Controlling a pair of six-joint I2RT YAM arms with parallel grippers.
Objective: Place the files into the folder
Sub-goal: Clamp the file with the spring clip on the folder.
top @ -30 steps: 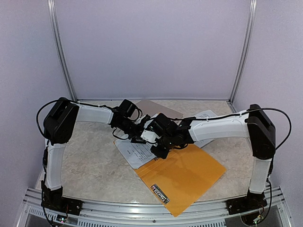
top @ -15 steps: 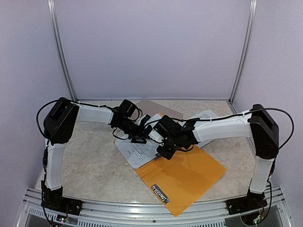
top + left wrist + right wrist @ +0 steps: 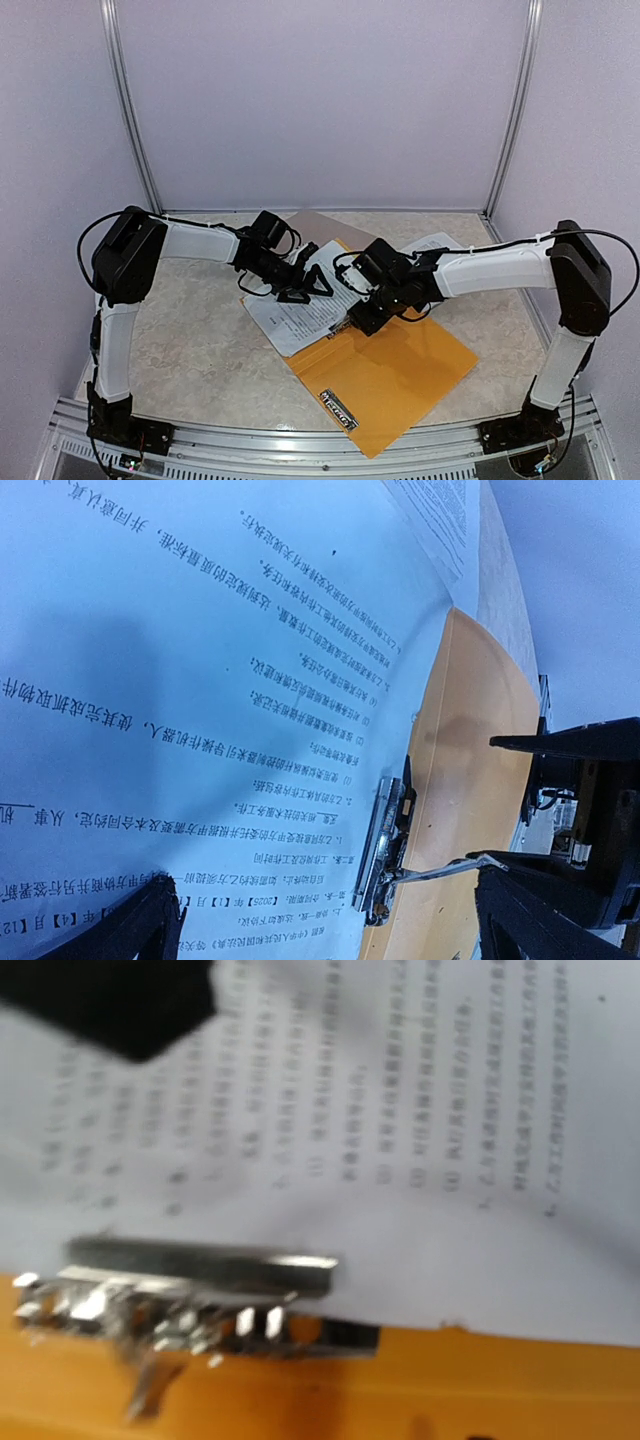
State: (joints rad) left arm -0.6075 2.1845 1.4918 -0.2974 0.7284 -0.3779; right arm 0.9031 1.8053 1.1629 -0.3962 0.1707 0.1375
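Two claws: both hang low over the middle of the tabletop (image 3: 190, 340), close together above the paperwork.
Left claw (image 3: 312, 285): spread wide with nothing between its jaws, just above the printed sheet.
Right claw (image 3: 358, 318): beside the line where paper meets orange. Its own camera is blurred and shows only one dark finger, so I cannot tell whether it is open or closed. Nothing looks held.
Files (image 3: 290, 318): white printed sheets lying flat, one edge reaching the folder's middle line.
Stray sheet (image 3: 437, 243): lies apart, behind the right arm.
Folder (image 3: 400, 365): orange, flat at the near side. A corner of orange also peeks out beyond the sheets, so it seems to lie opened with the paper on one half.
Metal clip (image 3: 388, 852): fixed inside the folder at the paper's edge, and its bar appears to lie over that edge.
Clipboard (image 3: 335, 226): at the back, partly hidden by the arms.
Step in hand: seating the sheets at the clip, probably close to done for this stack.
Next move calls for: making sure the edge sits under the bar, then fetching the stray sheet and closing the cover without dragging the paper.
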